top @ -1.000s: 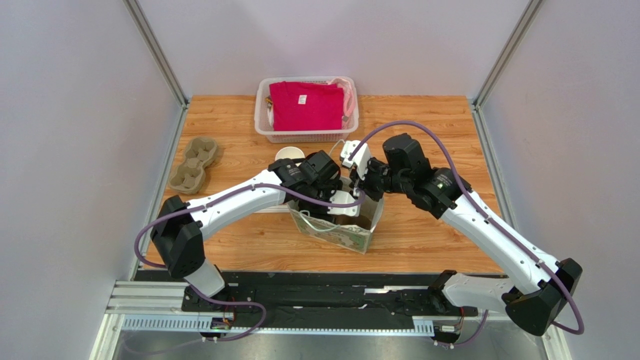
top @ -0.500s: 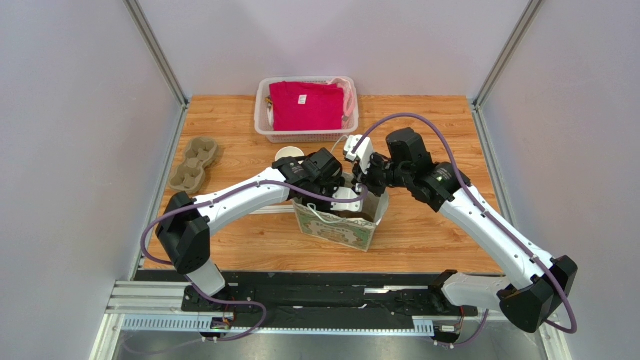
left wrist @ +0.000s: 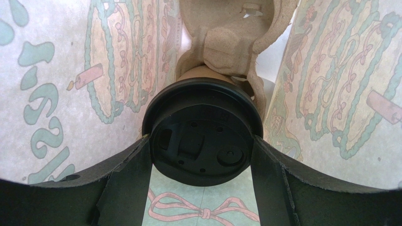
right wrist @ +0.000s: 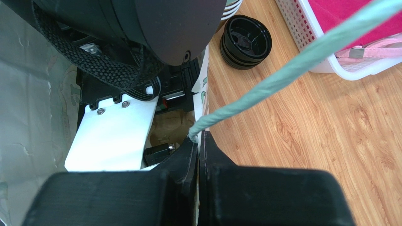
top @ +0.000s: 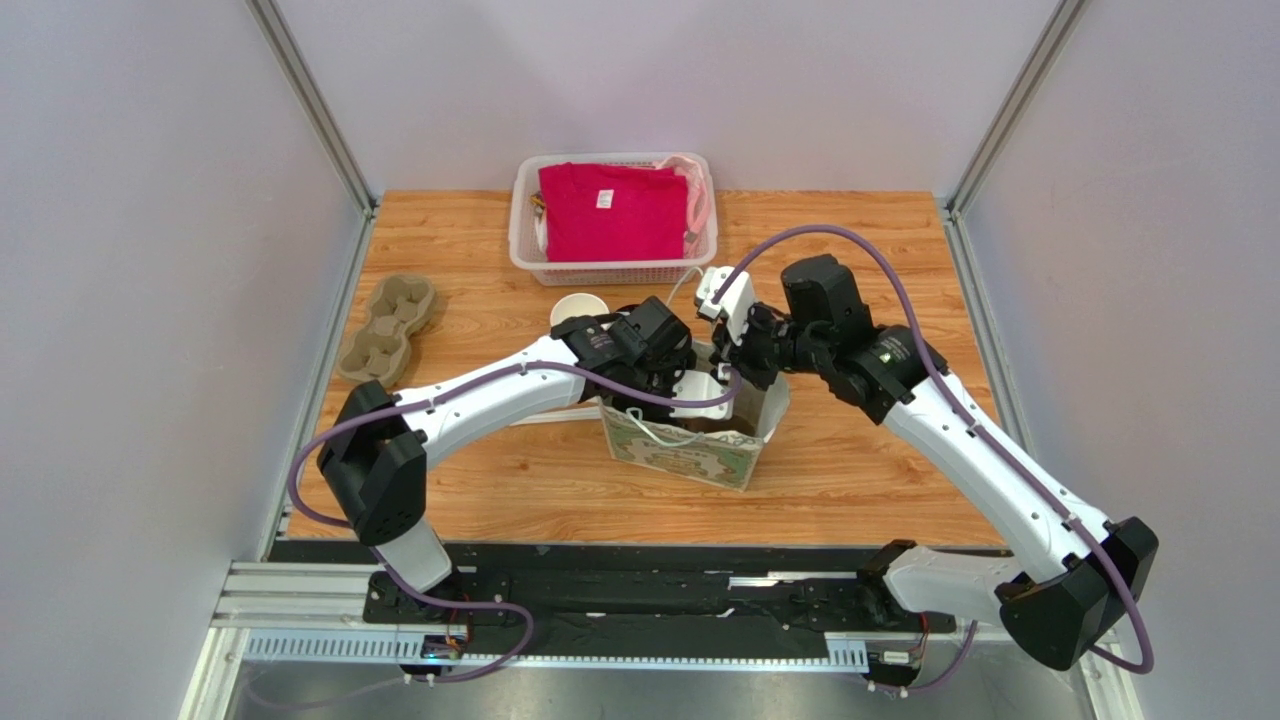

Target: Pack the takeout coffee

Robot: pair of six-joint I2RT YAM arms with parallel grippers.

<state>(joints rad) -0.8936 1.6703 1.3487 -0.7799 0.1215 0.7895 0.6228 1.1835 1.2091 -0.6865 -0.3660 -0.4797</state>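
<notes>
Obs.: against the earlier top view, the paper bag (top: 684, 447) now sits a little further right and further from the arm bases on the surface (top: 872, 450), and both arms have moved that way with it. The right wrist has also shifted, so the bag mouth is drawn wider and its far wall stands straighter. Left pincer (left wrist: 202, 147) is deep inside the bag with its jaws spread wide, one finger (left wrist: 137, 165) pressed against each side of the black lid (left wrist: 198, 117), so it grips the takeout coffee (left wrist: 203, 75) from above. The tan cup wall shows just below the lid, seated in a pulp carrier (left wrist: 231, 33) at the bag's bottom. Right pincer (right wrist: 198, 155) is clamped fully closed on the bag's rim, where the mint cord handle (right wrist: 283, 75) emerges. Judgement: the coffee is effectively packed. What remains is releasing the lid and lifting the left arm clear without dragging the cup or tipping the bag. Spare lids (right wrist: 245, 41) lie untouched just outside the bag.
</notes>
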